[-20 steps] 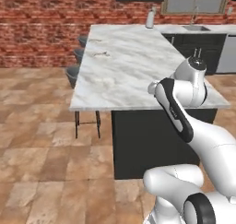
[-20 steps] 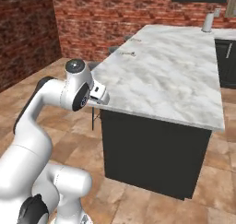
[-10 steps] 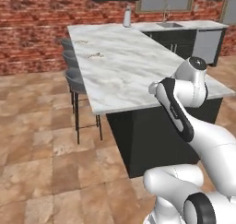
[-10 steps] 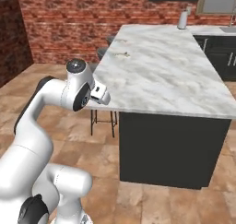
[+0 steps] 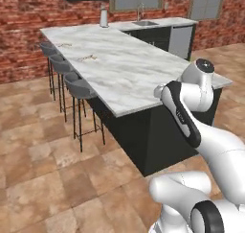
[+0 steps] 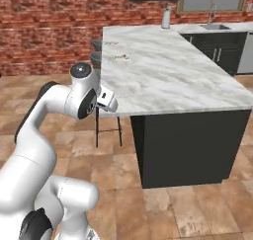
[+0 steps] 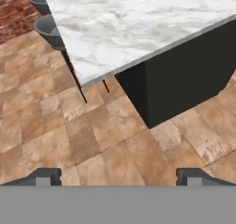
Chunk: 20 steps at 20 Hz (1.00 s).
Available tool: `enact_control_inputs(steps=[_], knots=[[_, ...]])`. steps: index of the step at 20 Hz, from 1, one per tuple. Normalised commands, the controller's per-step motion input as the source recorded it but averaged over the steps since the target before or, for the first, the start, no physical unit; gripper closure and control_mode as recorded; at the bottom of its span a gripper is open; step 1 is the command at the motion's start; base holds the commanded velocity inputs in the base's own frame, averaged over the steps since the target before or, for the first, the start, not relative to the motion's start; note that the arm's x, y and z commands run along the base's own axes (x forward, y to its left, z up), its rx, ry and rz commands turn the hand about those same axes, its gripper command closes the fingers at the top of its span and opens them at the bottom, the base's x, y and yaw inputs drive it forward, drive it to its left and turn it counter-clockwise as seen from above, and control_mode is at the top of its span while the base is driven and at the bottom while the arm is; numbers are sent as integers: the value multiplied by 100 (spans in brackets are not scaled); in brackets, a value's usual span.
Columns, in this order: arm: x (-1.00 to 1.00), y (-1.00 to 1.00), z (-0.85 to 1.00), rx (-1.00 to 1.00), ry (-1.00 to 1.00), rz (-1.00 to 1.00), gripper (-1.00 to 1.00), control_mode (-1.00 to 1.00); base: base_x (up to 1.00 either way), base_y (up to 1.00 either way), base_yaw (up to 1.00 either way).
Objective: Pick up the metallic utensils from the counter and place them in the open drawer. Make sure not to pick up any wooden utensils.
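I've got the gripper [image 7: 118,177] wide apart and empty, tips hanging over tiled floor [image 7: 55,135] just off the near corner of the counter [image 5: 129,69]. Arm is held out in front of the base. Two small utensils lie on the marble toward the far end, along the stool side: one at [image 5: 89,58], the other further back at [image 5: 62,45] (too small to tell which is the knife and which the wooden spoon). Right base view has the same pair at [image 6: 121,58] and [image 6: 111,43]. Grey stools [image 5: 79,86] line that edge. A pale bottle-like thing [image 5: 103,17] stands at the far end near the sink [image 5: 146,22].
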Motion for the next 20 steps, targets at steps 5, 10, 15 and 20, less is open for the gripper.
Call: enact_control_inputs(steps=[5, 10, 15, 20], knots=[[0, 0, 0, 0, 0, 0, -100, 100, 14, 100, -43], [0, 0, 0, 0, 0, 0, -100, 100, 28, 100, -43], [0, 0, 0, 0, 0, 0, -100, 100, 36, 100, -44], [0, 0, 0, 0, 0, 0, -100, 100, 38, 100, -43]])
